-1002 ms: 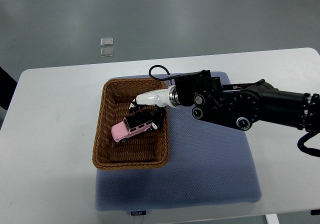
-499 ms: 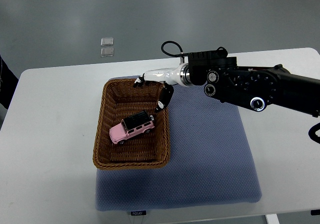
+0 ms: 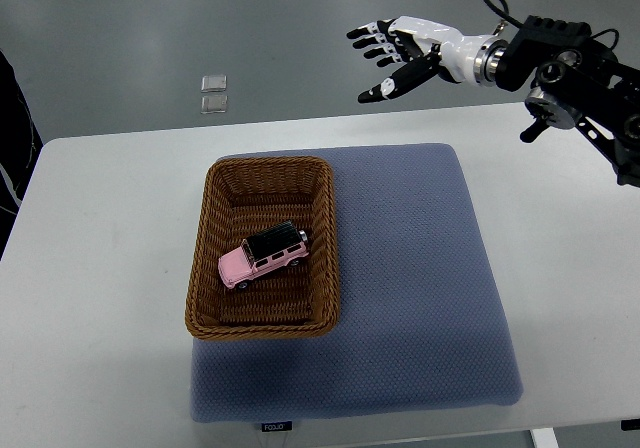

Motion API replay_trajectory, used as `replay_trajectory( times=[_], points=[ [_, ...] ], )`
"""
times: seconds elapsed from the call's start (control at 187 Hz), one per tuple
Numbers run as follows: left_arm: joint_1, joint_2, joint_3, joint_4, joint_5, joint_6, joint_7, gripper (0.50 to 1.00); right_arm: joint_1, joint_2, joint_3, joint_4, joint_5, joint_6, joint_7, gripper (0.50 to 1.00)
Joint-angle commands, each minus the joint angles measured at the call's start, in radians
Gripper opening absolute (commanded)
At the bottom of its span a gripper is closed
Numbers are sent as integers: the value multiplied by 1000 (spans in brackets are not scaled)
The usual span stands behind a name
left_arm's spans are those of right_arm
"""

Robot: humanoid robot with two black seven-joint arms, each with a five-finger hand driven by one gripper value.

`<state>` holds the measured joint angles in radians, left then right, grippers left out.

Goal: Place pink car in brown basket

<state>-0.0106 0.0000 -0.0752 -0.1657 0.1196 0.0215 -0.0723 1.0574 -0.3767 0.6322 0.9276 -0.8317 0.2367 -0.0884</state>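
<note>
Right hand (image 3: 400, 52) is raised beyond the far edge of the white table (image 3: 100, 268), its arm entering from the upper right. Fingers (image 3: 372, 34) are spread and extended toward the left, thumb below them; the hand grasps nothing. Pink car (image 3: 264, 256) with black roof lies inside the brown basket (image 3: 205, 278), on its wheels, angled diagonally near the middle. Basket sits on the left part of the blue mat (image 3: 420, 298). Hand and basket are well apart.
</note>
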Motion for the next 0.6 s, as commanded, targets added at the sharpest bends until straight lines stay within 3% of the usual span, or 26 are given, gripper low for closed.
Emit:
replay_trajectory(
  times=[0.0, 0.306, 0.595],
  points=[
    [0, 0, 0, 0, 0, 0, 0, 1000, -72, -2, 144, -62, 72, -14, 30, 903],
    [0, 0, 0, 0, 0, 0, 0, 1000, -272, 21, 308, -153, 379, -82, 137, 903],
    [0, 0, 0, 0, 0, 0, 0, 1000, -324, 78, 314, -266, 683, -97, 253, 903]
  ],
)
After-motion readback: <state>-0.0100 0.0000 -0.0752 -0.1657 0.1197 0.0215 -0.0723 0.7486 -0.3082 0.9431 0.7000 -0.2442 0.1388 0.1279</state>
